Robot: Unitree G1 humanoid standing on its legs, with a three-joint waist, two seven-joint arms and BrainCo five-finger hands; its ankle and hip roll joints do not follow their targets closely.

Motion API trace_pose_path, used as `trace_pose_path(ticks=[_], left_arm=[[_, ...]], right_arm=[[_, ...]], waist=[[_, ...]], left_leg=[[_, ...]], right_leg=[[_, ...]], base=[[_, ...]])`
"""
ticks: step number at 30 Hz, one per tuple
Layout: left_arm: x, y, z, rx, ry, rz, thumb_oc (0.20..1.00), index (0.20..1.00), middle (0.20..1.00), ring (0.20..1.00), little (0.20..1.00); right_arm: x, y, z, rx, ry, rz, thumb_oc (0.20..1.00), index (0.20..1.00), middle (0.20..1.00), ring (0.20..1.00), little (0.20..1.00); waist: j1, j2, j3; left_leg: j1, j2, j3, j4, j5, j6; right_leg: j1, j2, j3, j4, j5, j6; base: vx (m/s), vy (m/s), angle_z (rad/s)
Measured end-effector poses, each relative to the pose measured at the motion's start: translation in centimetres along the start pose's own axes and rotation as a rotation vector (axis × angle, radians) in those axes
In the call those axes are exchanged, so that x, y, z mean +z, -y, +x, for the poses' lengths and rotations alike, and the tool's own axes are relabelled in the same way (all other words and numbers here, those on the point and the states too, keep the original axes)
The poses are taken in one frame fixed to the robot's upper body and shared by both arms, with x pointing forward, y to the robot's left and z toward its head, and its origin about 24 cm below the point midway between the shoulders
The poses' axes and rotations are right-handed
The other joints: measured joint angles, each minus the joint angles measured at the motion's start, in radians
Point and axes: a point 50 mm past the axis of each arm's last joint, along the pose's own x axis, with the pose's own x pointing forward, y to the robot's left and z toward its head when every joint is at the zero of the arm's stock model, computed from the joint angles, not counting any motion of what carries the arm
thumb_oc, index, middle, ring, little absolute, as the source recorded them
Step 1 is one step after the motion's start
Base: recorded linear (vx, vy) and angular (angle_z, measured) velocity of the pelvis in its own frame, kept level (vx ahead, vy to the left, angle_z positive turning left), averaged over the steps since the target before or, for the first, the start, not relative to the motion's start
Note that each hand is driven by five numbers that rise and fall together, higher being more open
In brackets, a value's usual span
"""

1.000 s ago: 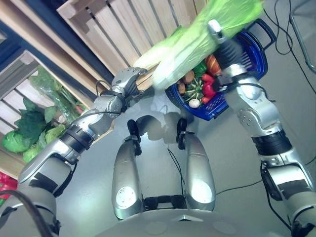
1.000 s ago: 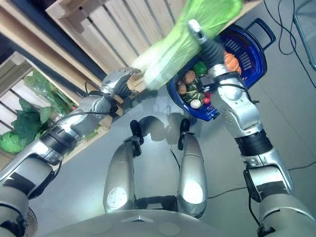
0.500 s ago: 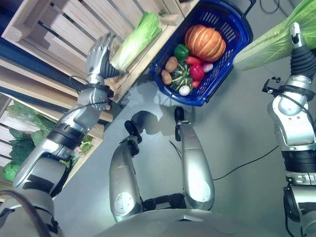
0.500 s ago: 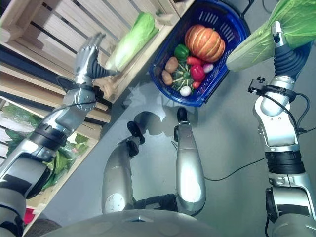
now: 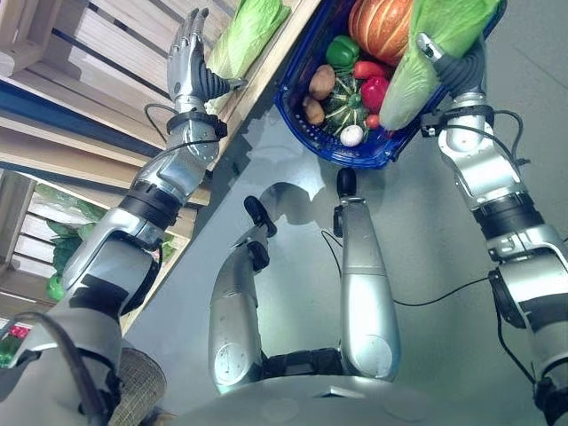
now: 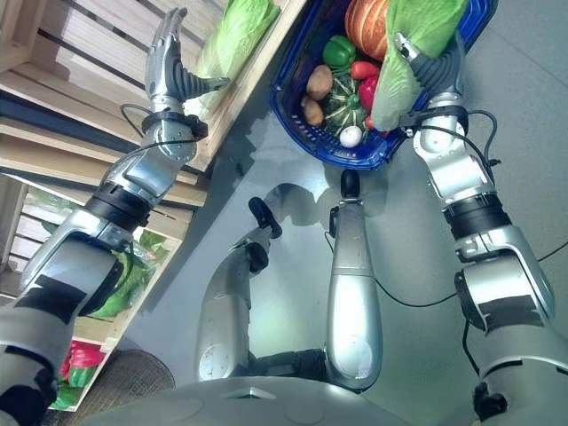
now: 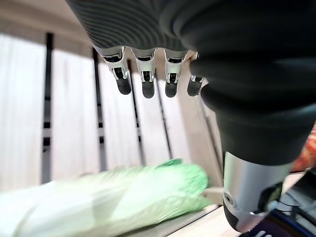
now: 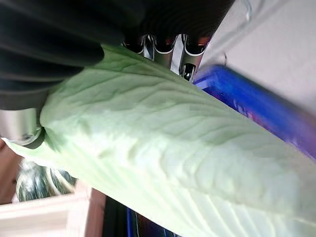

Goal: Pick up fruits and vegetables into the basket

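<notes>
the right hand (image 5: 441, 60) is wrapped round a long pale-green cabbage (image 5: 424, 51), fingers curled behind the leaves in the right wrist view, thumb on the other side. the cabbage hangs over the near right part of the blue basket (image 5: 330, 135), its pale stalk end down by the rim and its leafy end up past the top of the view; can't tell if it touches the veg below.

the left hand (image 5: 190, 55) is up at the wooden shelf (image 5: 266, 67), fingers straight and spread, holding nothing. a 2nd cabbage (image 5: 245, 34) lies on the slats just beside that hand, apart from the fingers in the left wrist view.

vs half a sec ago: the right hand's cabbage was out to the right, clear of the basket; now it's over the basket. left hand is abt where it was by the shelf, cabbage there unmoved. whole view has shifted too, so the camera moved.

count: 2 cabbages, 1 basket. in the basket: 1 orange pumpkin (image 5: 382, 24), 1 green pepper (image 5: 342, 51), 2 brown potatoes (image 5: 321, 82), 1 dark striped squash (image 5: 346, 103), 1 small white round thing (image 5: 352, 135), and a few red pieces (image 5: 374, 91), number unclear as the cabbage covers some. more leafy greens (image 5: 67, 248) sit in a lower crate at left.
</notes>
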Motion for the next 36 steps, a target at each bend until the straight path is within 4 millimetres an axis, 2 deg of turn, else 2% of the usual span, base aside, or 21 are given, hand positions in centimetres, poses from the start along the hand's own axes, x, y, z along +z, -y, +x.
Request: trace_pose_path(ticks=[7, 14, 15, 16, 20, 22, 24, 29, 33, 36], left_arm=[[-1.3, 0.4, 0.2, -0.019, -0.091, -0.018, 1.000, 1.000, 1.000, 1.000, 1.000], [-1.7, 0.9, 0.1, -0.034, -0.139, -0.040, 1.000, 1.000, 1.000, 1.000, 1.000], [-1.7, 0.9, 0.3, -0.035, -0.142, -0.036, 1.000, 1.000, 1.000, 1.000, 1.000], [-1.6, 1.0, 0.3, -0.036, -0.139, -0.032, 1.000, 1.000, 1.000, 1.000, 1.000], [-0.7, 1.1, 0.9, -0.043, -0.116, -0.011, 1.000, 1.000, 1.000, 1.000, 1.000], [-0.4, 0.9, 1.4, -0.039, -0.112, 0.011, 1.000, 1.000, 1.000, 1.000, 1.000], [0.1, 0.7, 1.8, -0.036, -0.105, 0.016, 1.000, 1.000, 1.000, 1.000, 1.000], [0.9, -0.4, 3.1, -0.016, -0.130, 0.076, 1.000, 1.000, 1.000, 1.000, 1.000], [-0.1, -1.3, 3.4, 0.004, -0.181, 0.121, 1.000, 1.000, 1.000, 1.000, 1.000], [-1.8, -2.7, 3.7, 0.040, -0.255, 0.151, 1.000, 1.000, 1.000, 1.000, 1.000]], right_arm=[[0.4, -0.5, 1.3, 0.021, -0.040, 0.020, 0.200, 0.200, 0.200, 0.200, 0.200], [-2.4, -0.4, 1.8, -0.019, -0.259, -0.002, 0.200, 0.200, 0.200, 0.200, 0.200], [-3.0, -0.4, 1.9, -0.026, -0.312, -0.011, 0.887, 0.887, 0.887, 0.887, 0.887], [-3.2, -0.3, 1.9, -0.033, -0.331, -0.016, 1.000, 1.000, 1.000, 1.000, 1.000], [-5.0, 0.2, 1.7, -0.048, -0.466, -0.062, 1.000, 1.000, 1.000, 1.000, 1.000], [-5.0, 0.3, 1.7, -0.051, -0.477, -0.080, 1.000, 1.000, 1.000, 1.000, 1.000], [-4.8, 0.2, 1.8, -0.043, -0.459, -0.132, 1.000, 1.000, 1.000, 1.000, 1.000], [-3.6, -0.2, 1.4, -0.012, -0.314, -0.390, 1.000, 1.000, 1.000, 1.000, 1.000], [-3.7, -0.5, -0.7, 0.010, -0.201, -0.428, 1.000, 1.000, 1.000, 1.000, 1.000], [-3.5, -1.2, -3.3, 0.040, -0.103, -0.350, 1.000, 1.000, 1.000, 1.000, 1.000]], waist=[[0.014, 0.001, -0.001], [0.043, 0.002, -0.001], [0.045, 0.002, -0.001], [0.046, 0.002, -0.001], [0.053, 0.002, -0.001], [0.058, 0.002, -0.001], [0.054, 0.002, -0.001], [0.043, 0.002, -0.001], [0.016, 0.001, -0.001], [-0.028, 0.000, 0.000]], left_leg=[[-0.053, -0.013, -0.015, -0.009, 0.020, -0.003], [-0.097, -0.012, -0.030, 0.010, 0.025, -0.004], [-0.107, -0.011, -0.035, 0.013, 0.026, -0.004], [-0.111, -0.011, -0.037, 0.015, 0.026, -0.003], [-0.147, -0.007, -0.055, 0.035, 0.025, -0.003], [-0.163, 0.003, -0.059, 0.049, 0.022, -0.003], [-0.173, 0.006, -0.062, 0.051, 0.021, -0.003], [-0.215, 0.019, -0.059, 0.075, 0.008, -0.004], [-0.222, 0.035, -0.051, 0.082, -0.010, -0.010], [-0.216, 0.040, -0.047, 0.082, -0.026, -0.017]], right_leg=[[-0.063, -0.020, -0.018, 0.033, -0.010, -0.015], [-0.101, -0.023, -0.023, 0.052, -0.013, -0.019], [-0.106, -0.024, -0.026, 0.052, -0.013, -0.020], [-0.109, -0.024, -0.028, 0.053, -0.013, -0.020], [-0.126, -0.022, -0.040, 0.058, -0.013, -0.020], [-0.133, -0.016, -0.045, 0.056, -0.010, -0.026], [-0.138, -0.013, -0.048, 0.051, -0.008, -0.027], [-0.171, -0.001, -0.044, 0.044, -0.003, -0.029], [-0.177, 0.020, -0.036, 0.028, 0.003, -0.030], [-0.177, 0.035, -0.015, 0.016, 0.005, -0.026]], base=[[0.03, 0.021, 0.08], [0.02, -0.014, 0.06], [0.01, -0.023, 0.06], [0.01, -0.020, 0.05], [0.00, -0.054, 0.07], [-0.02, -0.073, 0.00], [-0.01, -0.050, -0.03], [0.01, 0.007, -0.07], [0.03, 0.057, -0.17], [0.03, 0.087, -0.19]])
